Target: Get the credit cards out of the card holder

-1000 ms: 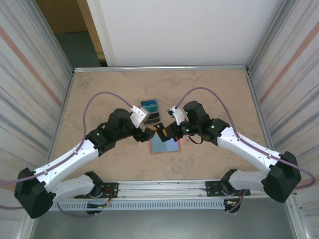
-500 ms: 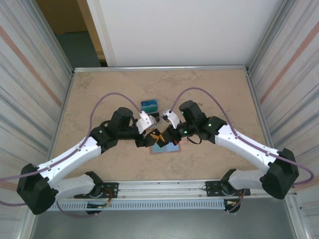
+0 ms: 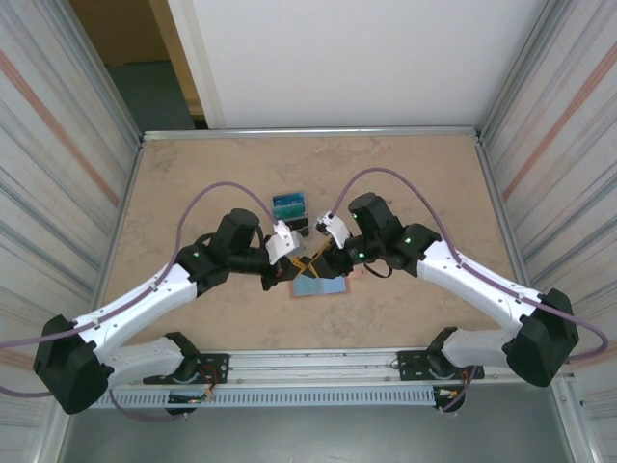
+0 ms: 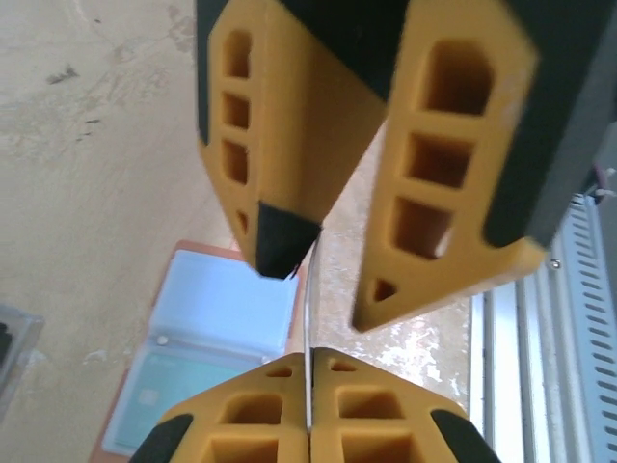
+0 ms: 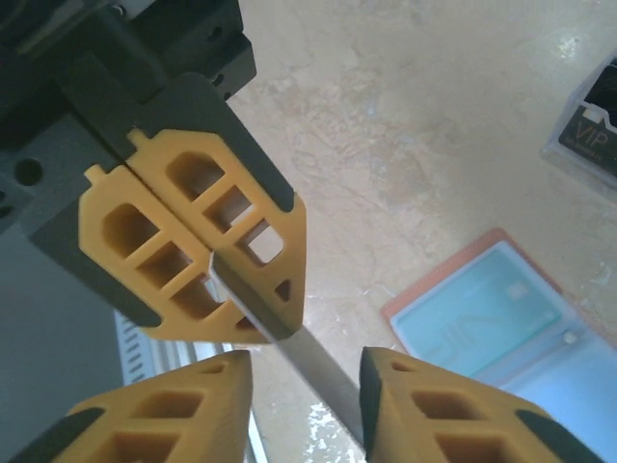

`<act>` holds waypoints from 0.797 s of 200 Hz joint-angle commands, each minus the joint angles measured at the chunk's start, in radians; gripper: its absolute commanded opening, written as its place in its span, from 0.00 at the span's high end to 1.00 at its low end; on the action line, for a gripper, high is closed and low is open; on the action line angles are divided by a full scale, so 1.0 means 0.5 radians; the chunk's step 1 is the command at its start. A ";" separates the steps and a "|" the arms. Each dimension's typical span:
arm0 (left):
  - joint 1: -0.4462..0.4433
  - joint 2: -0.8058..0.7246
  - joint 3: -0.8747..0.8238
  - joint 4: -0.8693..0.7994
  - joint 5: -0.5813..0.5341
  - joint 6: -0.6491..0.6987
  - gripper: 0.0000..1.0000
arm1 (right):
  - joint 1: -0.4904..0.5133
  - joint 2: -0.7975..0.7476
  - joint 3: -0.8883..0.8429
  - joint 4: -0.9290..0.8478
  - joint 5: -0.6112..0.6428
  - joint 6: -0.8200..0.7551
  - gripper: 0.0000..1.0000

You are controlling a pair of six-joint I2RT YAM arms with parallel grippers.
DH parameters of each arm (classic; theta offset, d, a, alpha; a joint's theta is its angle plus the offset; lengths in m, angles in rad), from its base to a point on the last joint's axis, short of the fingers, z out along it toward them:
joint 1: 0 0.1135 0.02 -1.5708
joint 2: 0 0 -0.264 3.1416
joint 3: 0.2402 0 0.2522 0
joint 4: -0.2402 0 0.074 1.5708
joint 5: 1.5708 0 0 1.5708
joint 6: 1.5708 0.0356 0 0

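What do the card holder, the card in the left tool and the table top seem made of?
The card holder looks like matte salmon faux leather with clear, glossy plastic sleeves; a teal card shows through one. The held card, shut in the left tool, is seen edge-on, thin and straight: probably stiff plastic. The table top has a beige marbled print, stone or laminate.

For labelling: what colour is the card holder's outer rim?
Salmon-pink; the card holder shows best in the right wrist view.

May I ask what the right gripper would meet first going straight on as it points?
Probably the left gripper, shut on the credit card that runs on into the open right gripper.
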 commanded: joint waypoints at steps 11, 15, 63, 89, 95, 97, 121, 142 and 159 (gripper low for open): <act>0.015 -0.182 -0.084 0.175 -0.184 -0.072 1.00 | -0.081 -0.156 -0.068 0.138 -0.042 0.125 0.54; 0.015 -0.207 -0.102 0.201 -0.200 -0.095 1.00 | -0.093 -0.174 -0.085 0.162 -0.040 0.143 0.53; 0.020 -0.507 -0.319 0.526 -0.493 -0.470 1.00 | -0.162 -0.448 -0.341 0.547 0.012 0.409 0.41; 0.033 -0.675 -0.450 0.724 -0.610 -0.706 1.00 | -0.198 -0.608 -0.478 0.764 0.041 0.545 0.38; 0.042 -0.711 -0.480 0.769 -0.620 -0.759 1.00 | -0.206 -0.633 -0.504 0.821 0.054 0.583 0.37; 0.046 -0.721 -0.489 0.784 -0.621 -0.776 1.00 | -0.208 -0.641 -0.521 0.828 0.052 0.596 0.37; 0.096 -0.814 -0.586 0.951 -0.566 -0.975 1.00 | -0.226 -0.686 -0.590 1.000 0.023 0.709 0.27; 0.134 -0.843 -0.643 1.108 -0.459 -1.141 1.00 | -0.226 -0.669 -0.619 1.150 -0.058 0.785 0.25; 0.144 -0.830 -0.663 1.221 -0.358 -1.244 1.00 | -0.229 -0.625 -0.636 1.307 -0.192 0.841 0.25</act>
